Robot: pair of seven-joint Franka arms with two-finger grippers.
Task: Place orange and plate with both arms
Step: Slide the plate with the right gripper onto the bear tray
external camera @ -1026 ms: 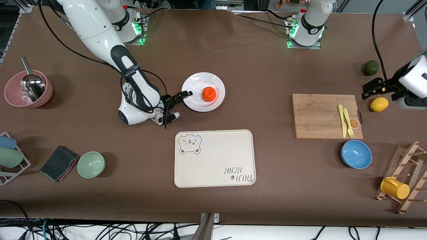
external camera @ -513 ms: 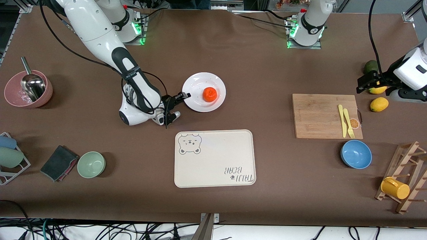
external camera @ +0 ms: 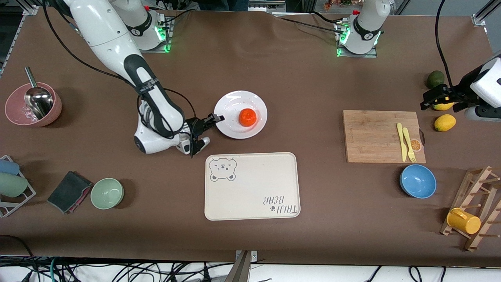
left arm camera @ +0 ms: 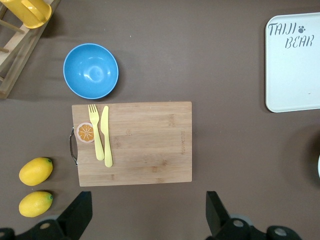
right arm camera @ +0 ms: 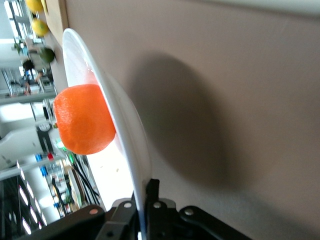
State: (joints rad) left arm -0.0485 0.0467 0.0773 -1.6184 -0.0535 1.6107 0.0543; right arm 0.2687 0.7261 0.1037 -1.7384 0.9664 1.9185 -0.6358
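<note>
The white plate (external camera: 231, 106) carries the orange (external camera: 247, 117) in its centre, above the table between the arm bases and the bear tray. My right gripper (external camera: 217, 118) is shut on the plate's rim at the side toward the right arm's end. In the right wrist view the rim (right arm camera: 121, 131) runs edge-on into my right gripper (right arm camera: 145, 199), the orange (right arm camera: 82, 120) rests on it, and the plate casts a shadow on the cloth. My left gripper (external camera: 433, 98) is open and empty above the table by the lemons; in its wrist view the left gripper (left arm camera: 147, 220) is just off the cutting board.
The cream bear tray (external camera: 250, 186) lies nearer the front camera than the plate. A wooden cutting board (external camera: 377, 135) holds a yellow knife and fork. A blue bowl (external camera: 417, 181), two lemons (external camera: 445, 122), a dark green fruit (external camera: 435, 79) and a mug rack (external camera: 471, 209) are at the left arm's end.
The plate with the orange has risen off the table and shifted slightly toward the tray, held by my right gripper. My left gripper shifted slightly.
</note>
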